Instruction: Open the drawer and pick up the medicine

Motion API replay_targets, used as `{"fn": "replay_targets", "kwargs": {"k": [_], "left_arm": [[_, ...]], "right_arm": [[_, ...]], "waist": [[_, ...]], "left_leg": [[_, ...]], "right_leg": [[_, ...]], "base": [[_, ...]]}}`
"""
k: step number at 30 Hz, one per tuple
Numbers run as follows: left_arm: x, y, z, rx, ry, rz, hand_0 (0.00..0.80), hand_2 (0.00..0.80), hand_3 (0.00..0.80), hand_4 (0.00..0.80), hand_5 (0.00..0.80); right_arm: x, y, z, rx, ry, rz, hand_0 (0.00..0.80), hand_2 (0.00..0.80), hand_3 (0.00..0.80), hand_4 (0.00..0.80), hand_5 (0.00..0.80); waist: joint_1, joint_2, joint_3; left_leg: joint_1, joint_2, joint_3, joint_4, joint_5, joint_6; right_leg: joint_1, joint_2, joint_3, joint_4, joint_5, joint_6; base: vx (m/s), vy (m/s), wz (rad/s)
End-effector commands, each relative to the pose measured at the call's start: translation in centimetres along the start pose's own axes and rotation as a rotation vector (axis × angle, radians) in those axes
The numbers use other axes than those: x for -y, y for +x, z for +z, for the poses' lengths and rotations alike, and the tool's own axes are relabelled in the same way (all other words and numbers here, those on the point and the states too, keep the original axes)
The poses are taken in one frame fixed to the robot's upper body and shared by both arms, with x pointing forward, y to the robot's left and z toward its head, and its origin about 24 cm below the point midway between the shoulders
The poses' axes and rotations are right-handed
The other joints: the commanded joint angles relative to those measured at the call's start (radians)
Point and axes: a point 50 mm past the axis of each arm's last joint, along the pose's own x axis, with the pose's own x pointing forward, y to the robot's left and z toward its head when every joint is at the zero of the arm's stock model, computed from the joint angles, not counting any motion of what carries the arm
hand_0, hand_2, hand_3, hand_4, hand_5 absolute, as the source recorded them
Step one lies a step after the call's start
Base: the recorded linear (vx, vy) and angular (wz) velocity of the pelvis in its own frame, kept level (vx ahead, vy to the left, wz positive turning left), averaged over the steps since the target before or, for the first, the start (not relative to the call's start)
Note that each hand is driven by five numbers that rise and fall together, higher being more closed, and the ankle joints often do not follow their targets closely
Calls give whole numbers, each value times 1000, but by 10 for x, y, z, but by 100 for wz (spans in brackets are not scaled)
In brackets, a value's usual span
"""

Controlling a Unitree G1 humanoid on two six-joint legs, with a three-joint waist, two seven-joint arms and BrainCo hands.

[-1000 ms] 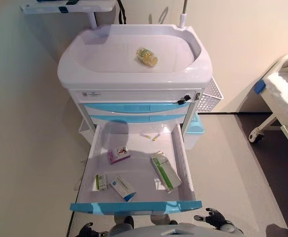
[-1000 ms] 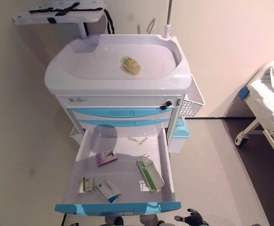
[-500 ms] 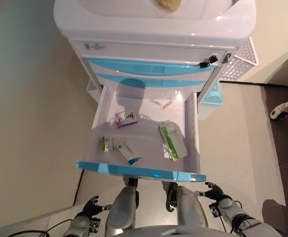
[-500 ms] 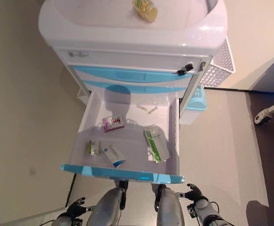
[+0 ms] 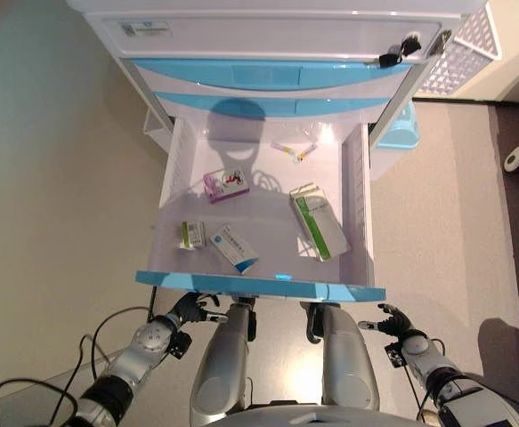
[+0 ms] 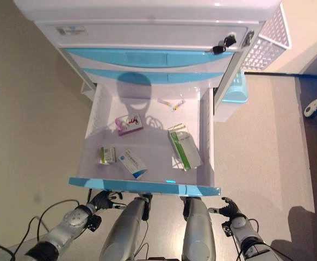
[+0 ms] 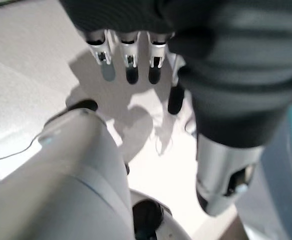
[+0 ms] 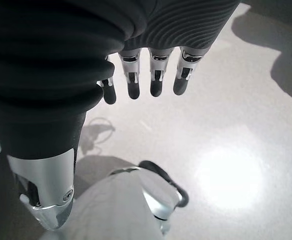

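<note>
Drawer [image 5: 259, 286] is open; pickup not started. Medicine boxes [image 5: 226, 186] lie on the drawer floor, the biggest by its right wall. Left hand [image 5: 181, 313] and right hand [image 5: 394, 318] hang below the drawer's front edge, fingers straight, empty.

1. L hand [image 5: 186, 311] is seen low at lower left, arm angled in from that corner; fingers [image 7: 127, 62] are held straight, nothing gripped.
2. R hand [image 5: 394, 320] is seen low at lower right, fingers [image 8: 156, 75] likewise relaxed, empty.
</note>
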Motion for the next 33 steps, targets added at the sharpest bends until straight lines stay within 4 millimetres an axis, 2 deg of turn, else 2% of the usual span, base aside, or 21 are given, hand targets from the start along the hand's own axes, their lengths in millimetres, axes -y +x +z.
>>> {"fn": "replay_targets", "kwargs": {"k": [1,2,4,6,7,9,11,12,15,16,17,20,22,24,25,26,27,28,31,32,33], "left_arm": [[-5,1,28,139,-5,-9,0,0,0,0,0],[-10,4,43,180,28,-10,0,0,0,0,0],[-13,5,48,196,41,-2,0,0,0,0,0],[-23,7,56,213,70,35,0,0,0,0,0],[-23,7,56,213,71,35,0,0,0,0,0],[-36,9,66,241,77,100,0,0,0,0,0],[-40,9,68,253,57,131,0,0,0,0,0],[-49,10,72,271,18,193,0,0,0,0,0],[-68,10,81,285,10,295,0,0,0,0,0],[-68,10,81,285,10,295,0,0,0,0,0],[-83,8,85,289,6,365,0,0,0,0,0],[-103,5,91,291,-3,453,0,0,0,0,0],[-121,-1,96,298,-24,533,0,0,0,0,0],[-127,-4,96,296,-25,558,0,0,0,0,0],[-139,-9,103,319,-46,616,0,0,0,0,0],[-139,-9,103,319,-46,616,0,0,0,0,0],[-146,-13,104,326,-48,643,0,0,0,0,0],[-154,-19,109,338,-37,675,0,0,0,0,0],[-184,-41,121,378,-33,794,0,0,0,0,0],[-184,-41,121,379,-33,794,0,0,0,0,0],[-198,-55,135,429,-23,852,0,0,0,0,0]], "right_arm": [[9,-3,-13,-24,8,-16,0,0,0,0,0],[9,-3,-13,-27,15,-18,0,0,0,0,0],[8,-2,-12,-23,15,-15,0,0,0,0,0],[7,-2,-10,-20,-2,-4,0,0,0,0,0],[7,-2,-10,-20,-2,-4,0,0,0,0,0],[5,-1,-5,-6,1,2,0,0,0,0,0],[4,-1,-4,-8,4,3,0,0,0,0,0],[2,-1,-3,-2,8,9,0,0,0,0,0],[0,0,-3,-7,10,14,0,0,0,0,0],[0,0,-3,-7,10,14,0,0,0,0,0],[0,0,-2,-7,9,15,0,0,0,0,0],[0,0,-3,-8,5,17,0,0,0,0,0],[-1,0,1,7,-2,23,0,0,0,0,0],[-2,0,2,15,-13,28,0,0,0,0,0],[-4,0,2,14,-29,38,0,0,0,0,0],[-4,0,2,14,-29,38,0,0,0,0,0],[-5,0,4,21,-22,38,0,0,0,0,0],[-5,0,6,27,-18,41,0,0,0,0,0],[-9,1,12,50,-28,57,0,0,0,0,0],[-9,1,12,50,-28,57,0,0,0,0,0],[-10,1,12,47,-27,62,0,0,0,0,0]], "waist": [[-27,-6,-41],[-38,-6,-38],[-41,-7,-39],[-50,-11,-32],[-49,-11,-33],[-57,-21,-28],[-59,-24,-26],[-62,-32,-23],[-70,-41,-23],[-69,-41,-23],[-75,-49,-25],[-82,-56,-30],[-89,-64,-31],[-92,-69,-32],[-94,-75,-33],[-94,-75,-33],[-95,-78,-32],[-95,-73,-31],[-98,-84,-26],[-97,-84,-26],[-97,-85,-25]], "left_leg": [[4,-15,23,60,-87,49],[-4,-15,37,64,-92,52],[-9,-14,47,60,-88,54],[-15,-7,80,59,-95,61],[-15,-7,81,59,-95,61],[-24,3,124,51,-97,70],[-25,7,136,49,-98,74],[-29,12,160,45,-99,78],[-27,21,192,41,-106,83],[-27,21,192,41,-106,83],[-25,26,212,43,-114,86],[-21,33,235,40,-122,88],[-23,36,249,41,-127,88],[-25,40,256,44,-129,89],[-24,45,272,47,-138,91],[-24,46,272,47,-138,91],[-21,49,281,46,-141,91],[-5,55,281,49,-177,87],[1,71,317,56,-192,92],[1,71,317,56,-192,92],[1,73,329,60,-200,94]], "right_leg": [[-11,-12,38,-113,133,40],[-29,-9,56,-112,140,44],[-41,-6,68,-116,149,46],[-70,13,107,-130,167,55],[-70,13,107,-130,167,55],[-99,31,150,-158,195,68],[-108,37,164,-166,204,71],[-118,47,190,-187,219,78],[-129,57,223,-208,232,85],[-129,58,223,-208,232,85],[-135,65,246,-221,241,90],[-142,73,270,-239,251,94],[-147,80,285,-250,259,97],[-150,83,291,-255,263,98],[-151,90,308,-274,273,101],[-151,90,308,-274,273,101],[-150,93,316,-285,279,104],[-138,102,321,-287,259,114],[-135,116,354,-328,287,128],[-134,116,354,-328,287,128],[-131,119,367,-349,300,136]], "base": [[-9,95,-19],[0,52,-16],[-8,83,-12],[-6,100,-29],[-1,85,-58],[0,109,-62],[0,72,-53],[6,71,-43],[21,71,-48],[30,71,-28],[29,72,-19],[30,64,-31],[21,44,-30],[25,28,-26],[29,25,-20],[42,51,-32],[114,79,-27],[141,117,-31],[74,76,-35],[33,57,-51],[36,48,-35]]}}
